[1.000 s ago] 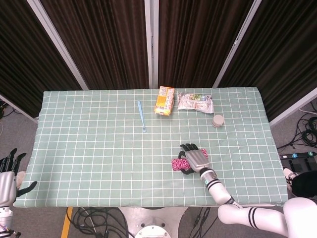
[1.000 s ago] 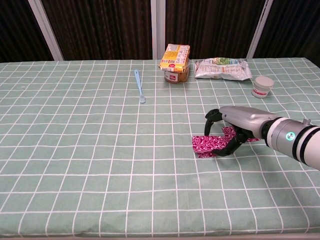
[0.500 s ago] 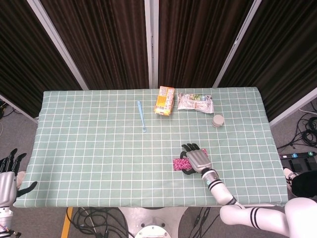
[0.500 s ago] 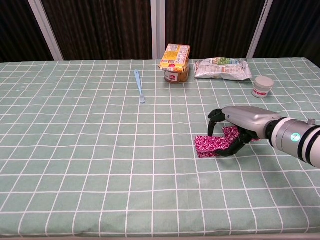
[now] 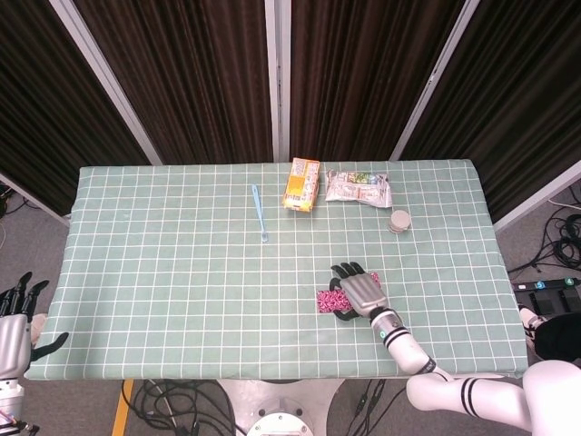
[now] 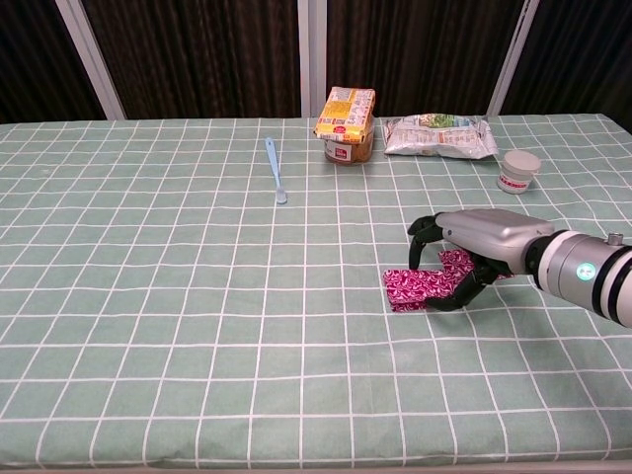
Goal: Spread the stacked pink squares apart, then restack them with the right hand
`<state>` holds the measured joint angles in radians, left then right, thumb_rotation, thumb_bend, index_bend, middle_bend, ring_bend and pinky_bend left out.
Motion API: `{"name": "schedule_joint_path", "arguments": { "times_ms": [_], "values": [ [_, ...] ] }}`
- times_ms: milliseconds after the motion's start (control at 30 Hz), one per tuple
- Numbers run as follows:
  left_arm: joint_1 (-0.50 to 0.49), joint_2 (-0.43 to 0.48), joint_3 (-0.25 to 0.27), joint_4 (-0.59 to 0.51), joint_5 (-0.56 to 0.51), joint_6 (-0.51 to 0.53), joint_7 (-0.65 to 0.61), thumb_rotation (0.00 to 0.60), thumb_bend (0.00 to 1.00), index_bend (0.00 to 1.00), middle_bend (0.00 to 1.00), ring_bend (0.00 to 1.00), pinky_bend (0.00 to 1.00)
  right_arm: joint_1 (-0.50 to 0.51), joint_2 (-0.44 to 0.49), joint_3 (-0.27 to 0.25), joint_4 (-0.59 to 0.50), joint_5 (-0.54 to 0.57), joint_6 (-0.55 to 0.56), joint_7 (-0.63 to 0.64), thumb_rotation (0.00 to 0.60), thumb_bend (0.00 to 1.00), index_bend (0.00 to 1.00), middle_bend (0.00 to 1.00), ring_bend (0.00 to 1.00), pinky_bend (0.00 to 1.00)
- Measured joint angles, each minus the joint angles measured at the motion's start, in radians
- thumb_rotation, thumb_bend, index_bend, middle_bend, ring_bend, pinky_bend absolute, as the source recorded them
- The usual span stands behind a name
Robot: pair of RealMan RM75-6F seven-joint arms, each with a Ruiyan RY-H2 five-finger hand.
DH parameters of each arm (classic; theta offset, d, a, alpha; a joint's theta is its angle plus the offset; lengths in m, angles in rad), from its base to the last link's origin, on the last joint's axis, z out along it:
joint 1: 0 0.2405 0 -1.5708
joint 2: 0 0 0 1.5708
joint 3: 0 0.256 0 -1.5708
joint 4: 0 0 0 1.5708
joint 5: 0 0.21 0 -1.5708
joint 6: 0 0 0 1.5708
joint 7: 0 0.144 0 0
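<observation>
Two patterned pink squares lie overlapping at the table's near right. One pink square sticks out to the left of my right hand. The other pink square shows only partly under the palm. My right hand arches palm-down over both, its thumb touching the near square and the other fingers curved above the cloth. Nothing is lifted. My left hand hangs off the table's near left corner, fingers apart and holding nothing.
A light blue spoon-like stick lies at the back centre. An orange box, a snack bag and a small white jar stand along the back right.
The right hand has shifted slightly right and toward me, and the near pink square has slid a little right with it. The left hand has barely moved.
</observation>
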<state>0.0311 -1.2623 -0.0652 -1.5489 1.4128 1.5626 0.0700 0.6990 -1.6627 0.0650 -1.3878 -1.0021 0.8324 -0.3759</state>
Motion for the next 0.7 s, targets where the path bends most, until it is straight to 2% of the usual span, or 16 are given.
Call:
{"name": "schedule_joint_path", "arguments": {
  "times_ms": [700],
  "values": [
    [-0.001, 0.0, 0.0, 0.0, -0.001, -0.002, 0.001, 0.6, 0.16, 0.21, 0.15, 0.14, 0.15, -0.004, -0.001, -0.015, 0.022, -0.049, -0.008, 0.011, 0.466, 0.21, 0.3, 0.06, 0.0, 0.0]
  ]
}}
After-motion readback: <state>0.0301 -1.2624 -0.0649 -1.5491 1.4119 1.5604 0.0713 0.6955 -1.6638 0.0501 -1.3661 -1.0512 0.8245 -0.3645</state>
